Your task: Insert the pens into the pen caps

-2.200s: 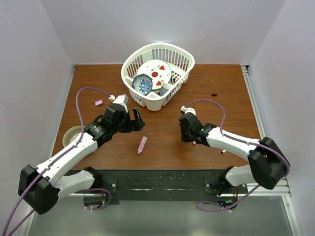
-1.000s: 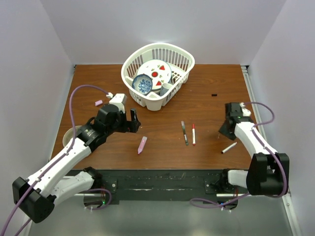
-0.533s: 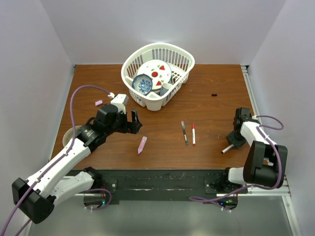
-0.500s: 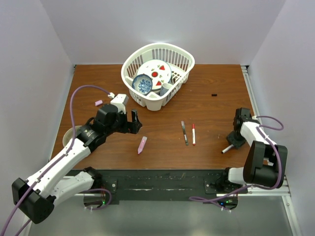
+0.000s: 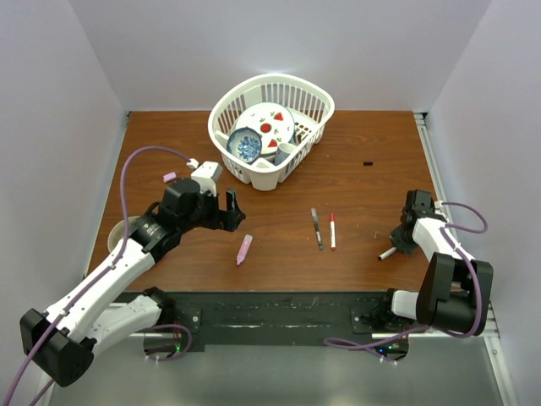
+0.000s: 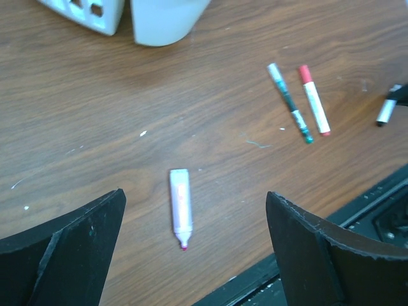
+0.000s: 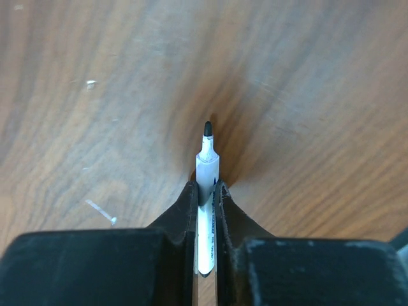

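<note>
My right gripper (image 5: 404,240) is at the table's right edge, shut on a white-barrelled pen (image 5: 388,252). In the right wrist view the pen (image 7: 207,159) sits between the fingers (image 7: 207,189) with its black tip pointing forward, just over the wood. My left gripper (image 5: 232,211) is open and empty above the stubby pink marker (image 5: 244,248), which lies between its jaws (image 6: 196,197) in the left wrist view (image 6: 180,207). A dark grey pen (image 5: 316,228) and a white pen with a red end (image 5: 332,230) lie side by side mid-table. A black cap (image 5: 368,161) lies at the far right and a pale pink cap (image 5: 169,178) at the far left. A red cap shows on the white pen mid-table.
A white basket (image 5: 314,100) holding dishes stands at the back centre. A pale bowl (image 5: 118,230) sits at the left edge, partly under my left arm. The black mounting rail runs along the near edge.
My right arm swung from the table's middle out to the right edge and closed on the white pen there. The two middle pens came into view. My left gripper barely moved.
</note>
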Controlling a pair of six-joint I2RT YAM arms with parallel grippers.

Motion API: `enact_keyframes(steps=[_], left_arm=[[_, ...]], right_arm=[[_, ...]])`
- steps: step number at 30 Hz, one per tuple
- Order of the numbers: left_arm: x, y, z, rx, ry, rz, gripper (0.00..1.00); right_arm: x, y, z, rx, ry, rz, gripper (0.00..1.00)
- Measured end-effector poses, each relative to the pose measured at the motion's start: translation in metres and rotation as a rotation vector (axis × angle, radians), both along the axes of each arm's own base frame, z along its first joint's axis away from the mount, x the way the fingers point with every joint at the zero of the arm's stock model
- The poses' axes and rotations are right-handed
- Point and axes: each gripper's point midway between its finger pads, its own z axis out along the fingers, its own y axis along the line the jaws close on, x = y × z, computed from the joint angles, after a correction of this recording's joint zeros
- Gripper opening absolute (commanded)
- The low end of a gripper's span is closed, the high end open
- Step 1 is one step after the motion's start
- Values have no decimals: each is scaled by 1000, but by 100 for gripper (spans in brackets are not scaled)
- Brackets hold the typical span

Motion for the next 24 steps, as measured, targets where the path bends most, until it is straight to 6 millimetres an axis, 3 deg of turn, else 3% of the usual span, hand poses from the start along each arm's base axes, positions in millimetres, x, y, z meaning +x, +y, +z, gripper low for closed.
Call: enact_keyframes(steps=[5,11,18,24], left_arm=[[-9,-16,22,-93,-51,-93,89],[-21,-51,38,-228,-38,-275,85],[-33,-90,48,-420,44,-438,84],[-42,-109,51,-514,79,-541,80]], right_arm=[[13,14,4,62,-72,90,0],[36,69,26,188,-201,324,0],[60,162,106,276,-475,682,0],[39,236,173,461,-745,910,0]])
